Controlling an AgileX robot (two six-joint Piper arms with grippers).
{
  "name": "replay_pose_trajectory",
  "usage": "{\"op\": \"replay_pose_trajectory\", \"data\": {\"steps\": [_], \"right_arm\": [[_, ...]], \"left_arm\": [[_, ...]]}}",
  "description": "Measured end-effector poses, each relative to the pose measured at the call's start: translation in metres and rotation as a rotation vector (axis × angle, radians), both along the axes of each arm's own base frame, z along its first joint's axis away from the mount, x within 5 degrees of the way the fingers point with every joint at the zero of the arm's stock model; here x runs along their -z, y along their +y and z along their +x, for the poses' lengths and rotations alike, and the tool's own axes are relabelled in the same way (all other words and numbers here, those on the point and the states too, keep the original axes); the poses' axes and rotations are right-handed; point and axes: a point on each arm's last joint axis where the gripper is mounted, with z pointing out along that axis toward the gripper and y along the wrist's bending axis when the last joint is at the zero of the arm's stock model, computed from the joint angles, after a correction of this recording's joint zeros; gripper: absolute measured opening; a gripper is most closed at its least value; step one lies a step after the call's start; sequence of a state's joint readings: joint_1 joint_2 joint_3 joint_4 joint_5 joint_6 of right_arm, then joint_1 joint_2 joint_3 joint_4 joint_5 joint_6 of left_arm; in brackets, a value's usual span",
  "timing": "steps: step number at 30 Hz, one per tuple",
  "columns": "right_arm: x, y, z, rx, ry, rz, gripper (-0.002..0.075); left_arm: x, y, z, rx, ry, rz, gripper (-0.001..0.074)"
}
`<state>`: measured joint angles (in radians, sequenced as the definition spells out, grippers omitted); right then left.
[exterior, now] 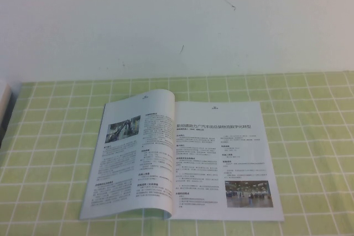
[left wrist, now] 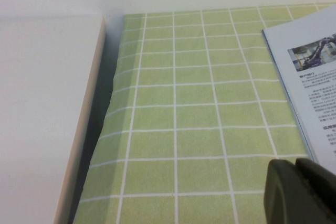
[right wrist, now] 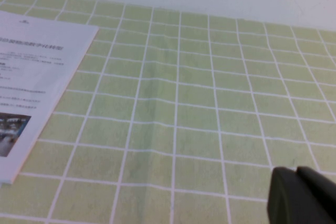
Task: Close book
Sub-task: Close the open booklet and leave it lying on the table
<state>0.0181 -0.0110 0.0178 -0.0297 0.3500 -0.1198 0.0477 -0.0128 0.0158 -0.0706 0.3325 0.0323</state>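
An open book [exterior: 182, 161] with printed text and photos lies flat on the green checked tablecloth [exterior: 310, 114]; its left pages arch up by the spine. Neither gripper shows in the high view. In the left wrist view my left gripper [left wrist: 295, 163] hangs just above the cloth beside the book's left page edge [left wrist: 310, 72], its dark fingers pressed together and holding nothing. My right gripper [right wrist: 295, 172] appears in the right wrist view over bare cloth, well clear of the book's right page [right wrist: 37, 72], and is likewise shut and empty.
A white slab-like object [left wrist: 47, 108] rests at the cloth's left edge, and its corner [exterior: 4, 100] shows in the high view. A white wall [exterior: 177, 20] backs the table. Open cloth flanks the book on both sides.
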Motion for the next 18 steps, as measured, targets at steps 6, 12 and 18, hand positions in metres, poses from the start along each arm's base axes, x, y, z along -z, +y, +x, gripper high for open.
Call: {"op": "replay_pose_trajectory", "data": {"steps": [6, 12, 18], "right_arm": [[-0.004, 0.000, 0.003, -0.001, -0.080, 0.001, -0.0003], [-0.036, 0.001, 0.005, -0.007, -0.435, 0.007, -0.0003], [-0.069, 0.001, -0.005, -0.013, -0.814, 0.012, -0.0003]], "left_arm": [[-0.007, 0.001, 0.002, -0.006, -0.094, 0.004, -0.0004], [-0.042, 0.003, 0.002, -0.029, -0.481, 0.021, -0.0004], [-0.069, 0.004, -0.009, -0.048, -0.805, 0.035, -0.0004]]}}
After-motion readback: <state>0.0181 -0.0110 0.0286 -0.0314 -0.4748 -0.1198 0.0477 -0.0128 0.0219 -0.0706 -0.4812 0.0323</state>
